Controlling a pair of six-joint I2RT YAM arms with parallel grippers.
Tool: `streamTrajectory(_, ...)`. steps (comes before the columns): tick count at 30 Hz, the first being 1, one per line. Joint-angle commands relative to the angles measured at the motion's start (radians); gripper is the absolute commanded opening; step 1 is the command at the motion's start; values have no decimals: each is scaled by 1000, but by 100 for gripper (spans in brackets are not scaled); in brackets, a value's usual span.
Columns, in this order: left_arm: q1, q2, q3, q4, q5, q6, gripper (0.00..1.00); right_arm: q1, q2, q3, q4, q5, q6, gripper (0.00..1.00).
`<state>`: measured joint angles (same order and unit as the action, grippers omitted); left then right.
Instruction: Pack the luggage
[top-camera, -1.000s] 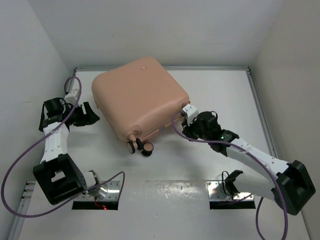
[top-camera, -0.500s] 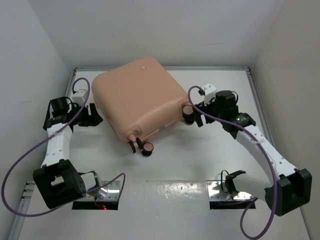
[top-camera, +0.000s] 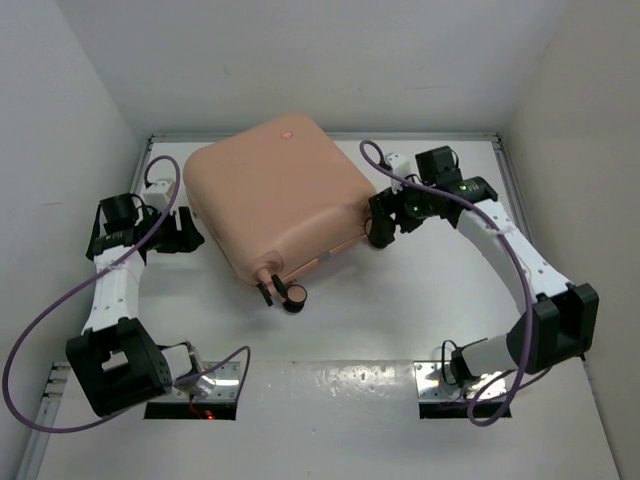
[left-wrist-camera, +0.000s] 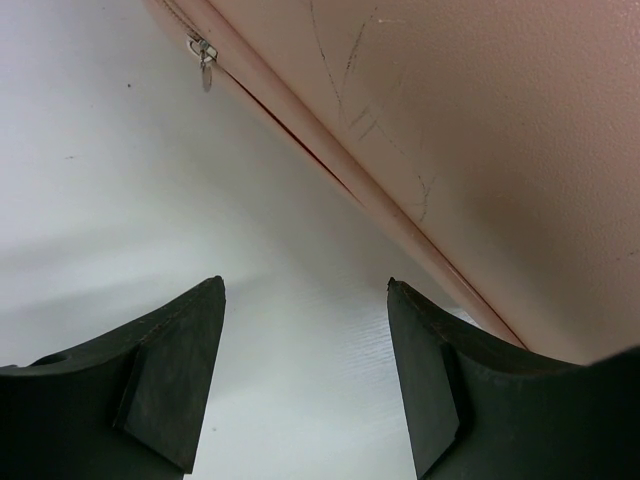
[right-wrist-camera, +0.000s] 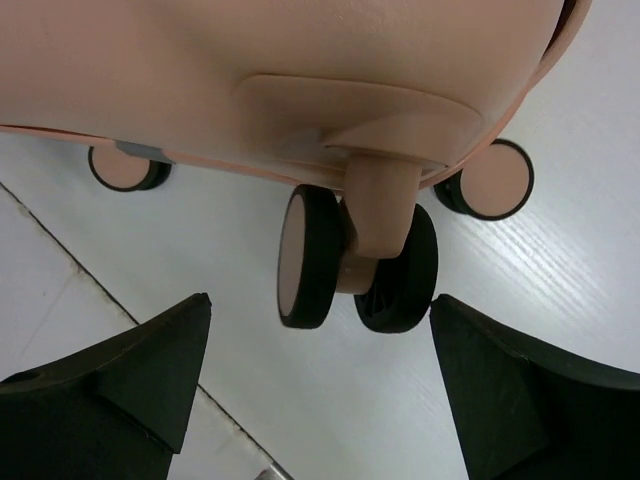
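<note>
The right gripper (top-camera: 381, 226) is open wide, and nothing sits between its two dark fingers (right-wrist-camera: 110, 380). It points at the right corner of the suitcase (top-camera: 275, 195), low down by the table (top-camera: 400, 310). Just in front of it is a double wheel (right-wrist-camera: 355, 260), pink on the face and black round the rim, hanging under the pink shell. Two more wheels show farther back. The left gripper (top-camera: 186, 232) is open wide too and holds nothing. It points at the left side of the suitcase, near the long seam, and only white table shows between its fingers. A small metal zipper pull (left-wrist-camera: 204, 62) hangs on that seam farther along. The big pink suitcase lies flat and shut in the far middle of the table, turned at a slant, between the two arms.
</note>
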<state>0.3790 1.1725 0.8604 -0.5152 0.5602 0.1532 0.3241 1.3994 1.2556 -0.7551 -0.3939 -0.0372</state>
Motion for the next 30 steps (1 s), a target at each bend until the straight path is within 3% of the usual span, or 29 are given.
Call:
streamTrajectory(1, -9, -2, 8, 12, -2, 5, 70, -3, 33, 48, -20, -4, 20, 90)
streamTrajectory(12, -9, 16, -1, 12, -11, 5, 70, 0, 118, 62, 66, 63, 17, 88)
streamTrajectory(16, -9, 16, -1, 21, -11, 5, 70, 10, 154, 70, 77, 73, 5, 80)
streamTrajectory(19, -9, 16, -1, 21, -11, 5, 70, 13, 194, 79, 76, 81, -13, 64)
streamTrajectory(21, -9, 16, -1, 21, -20, 5, 70, 15, 210, 87, 71, 83, -36, 45)
streamTrajectory(22, -9, 16, -1, 21, -20, 5, 70, 13, 217, 88, 72, 81, -46, 31)
streamTrajectory(23, -9, 16, -1, 21, -20, 5, 70, 15, 219, 99, 56, 76, -59, 5)
streamTrajectory(24, -9, 16, -1, 21, -20, 5, 70, 15, 222, 111, 50, 82, -66, 0)
streamTrajectory(30, -9, 35, -11, 30, -20, 5, 70, 61, 87, 128, 155, 156, -92, 0)
